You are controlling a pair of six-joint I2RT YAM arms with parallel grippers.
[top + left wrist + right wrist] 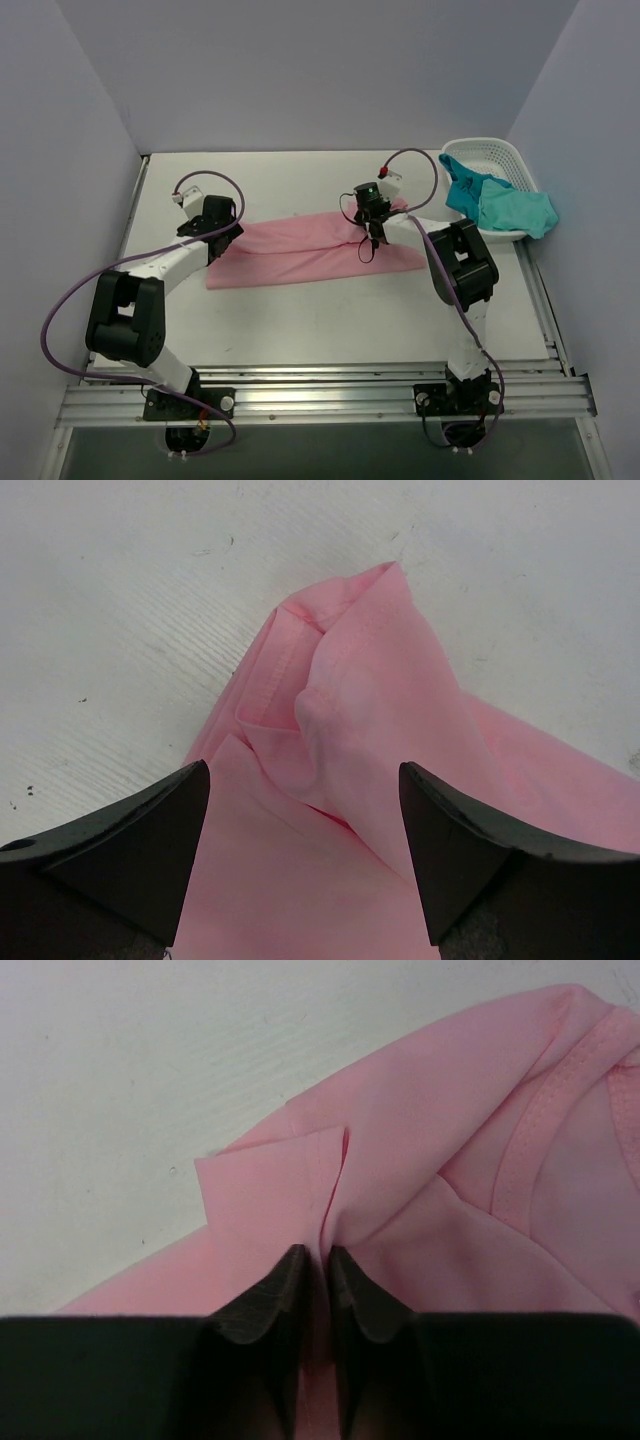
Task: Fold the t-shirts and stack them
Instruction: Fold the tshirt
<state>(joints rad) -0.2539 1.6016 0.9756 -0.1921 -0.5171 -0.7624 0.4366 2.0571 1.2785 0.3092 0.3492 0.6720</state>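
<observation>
**A:** On the counter [330,320], seen from above, the pink t-shirt [300,255] lies as a long band between the arms. The teal t-shirts [500,205] sit heaped in the white basket [495,150] at the far right.

**B:** And the arms?

**A:** The left end effector [228,232] is at the band's left end. The right end effector [370,240] is over its right part.

**B:** Left wrist view?

**A:** Its jaws stand wide with nothing between them, and a bunched corner of pink cloth lies just ahead.

**B:** Right wrist view?

**A:** Its jaws are narrowed onto a raised ridge of the pink fabric, pinching it.

**B:** So which step?

**A:** I'd judge it's folding the first shirt, gripped on one side only. Next, the left needs to close on its corner, then both lift evenly so the thin cloth doesn't slip.
</observation>
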